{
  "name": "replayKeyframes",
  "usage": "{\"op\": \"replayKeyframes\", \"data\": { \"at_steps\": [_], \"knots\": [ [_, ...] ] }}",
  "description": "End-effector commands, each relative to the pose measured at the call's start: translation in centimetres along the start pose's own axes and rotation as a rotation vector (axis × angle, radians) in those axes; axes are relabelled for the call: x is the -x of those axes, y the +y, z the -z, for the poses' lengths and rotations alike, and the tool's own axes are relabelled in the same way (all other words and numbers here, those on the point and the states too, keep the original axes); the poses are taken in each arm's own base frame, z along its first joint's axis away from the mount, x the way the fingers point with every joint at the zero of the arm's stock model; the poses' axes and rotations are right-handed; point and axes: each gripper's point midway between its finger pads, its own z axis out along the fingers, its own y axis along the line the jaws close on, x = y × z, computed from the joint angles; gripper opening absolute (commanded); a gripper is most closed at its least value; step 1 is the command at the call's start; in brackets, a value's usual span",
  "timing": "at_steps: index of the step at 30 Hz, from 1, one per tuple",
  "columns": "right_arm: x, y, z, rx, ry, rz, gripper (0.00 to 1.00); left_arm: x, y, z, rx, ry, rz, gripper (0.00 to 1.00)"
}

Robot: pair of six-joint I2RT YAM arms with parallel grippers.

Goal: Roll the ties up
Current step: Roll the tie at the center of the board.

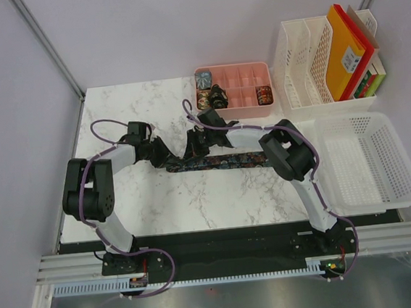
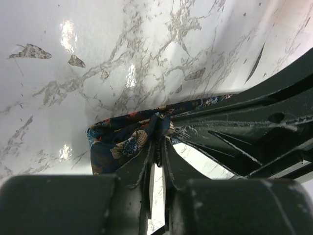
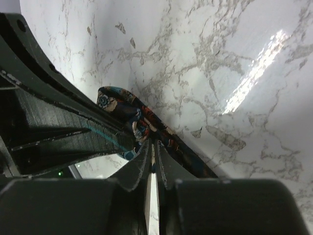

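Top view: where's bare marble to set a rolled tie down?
Free: near strip between the tie and the table edge; far-left corner beside the pink tray. Crowded: centre, where left gripper and right gripper meet the tie.

tabletop (image 1: 166,201) open nr side, tie (image 1: 228,163) mid, pink tray (image 1: 232,68) behind, basket (image 1: 374,205) rt

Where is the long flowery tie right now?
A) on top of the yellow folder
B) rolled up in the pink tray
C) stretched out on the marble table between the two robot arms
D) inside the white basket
C: the tie lies stretched out flat on the marble table between the two arms, well apart from the white basket and the pink tray.
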Motion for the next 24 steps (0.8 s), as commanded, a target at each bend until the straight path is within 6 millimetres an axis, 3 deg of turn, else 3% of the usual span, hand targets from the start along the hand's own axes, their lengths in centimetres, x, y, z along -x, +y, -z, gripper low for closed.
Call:
{"op": "replayKeyframes", "data": {
  "at_steps": [1, 3, 7, 12, 20, 24],
  "knots": [
    [0.7, 2.5, 2.8, 0.04, -0.008, 0.009, 0.15, -1.2, 2.6, -1.1, 0.083, 0.028, 0.049, 0.23],
    [0.9, 2.8, 3.3, 0.051, -0.009, 0.002, 0.19, -1.2, 2.5, -1.0, 0.077, 0.035, 0.052, 0.28],
    [0.3, 2.0, 4.0, 0.054, 0.008, -0.07, 0.23, -1.3, 2.7, -0.9, 0.088, 0.035, 0.062, 0.49],
    [-0.7, 2.2, 4.0, 0.101, 0.018, -0.168, 0.27, -1.3, 2.7, -0.9, 0.084, 0.033, 0.065, 0.59],
    [1.0, 4.9, 3.7, 0.287, -0.065, -0.289, 0.37, -1.4, 2.8, -0.9, 0.078, 0.03, 0.059, 0.62],
    [1.1, 5.2, 3.9, 0.322, -0.081, -0.32, 0.41, -1.4, 2.7, -0.9, 0.076, 0.031, 0.057, 0.63]
  ]
}}
